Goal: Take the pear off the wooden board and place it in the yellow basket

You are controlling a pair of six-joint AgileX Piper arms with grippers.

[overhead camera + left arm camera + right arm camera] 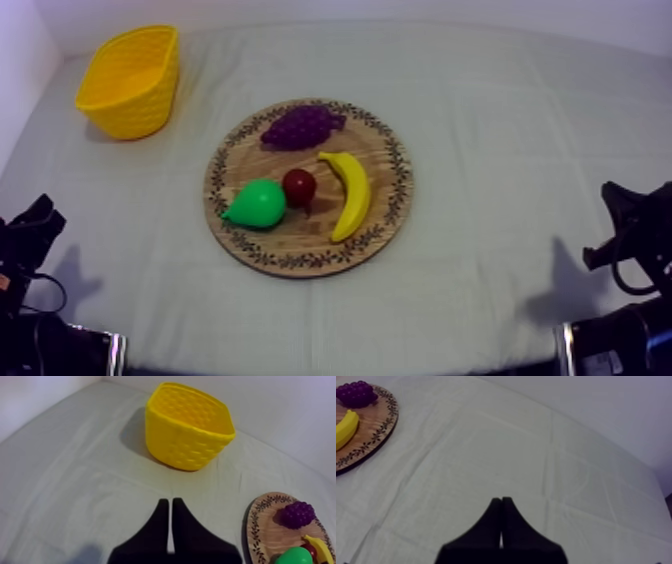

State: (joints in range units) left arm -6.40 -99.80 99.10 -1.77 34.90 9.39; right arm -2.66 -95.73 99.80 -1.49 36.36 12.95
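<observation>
Basket position is at the far left: the yellow basket [128, 80] stands on the surface, well apart from the wooden board [300, 245]. The left claw [170, 502] hangs over bare cloth short of the basket, fingers pressed together on nothing. The pear [257, 203] lies on the board's left part, narrow end toward the rim, broad end touching or just beside the small red fruit [299, 186]. The grapes [302, 126] and banana [348, 194] lie farther right. Judged from its glossy skin, the pear is light, stiff and likely slippery, so the grip belongs across the broad body, clear of the red fruit. The right claw [501, 500] is likewise pressed together over bare cloth. The top view gives the pear's full outline; the left wrist view adds the basket's open mouth and near wall; the right wrist view adds the board's rim beside the banana.
</observation>
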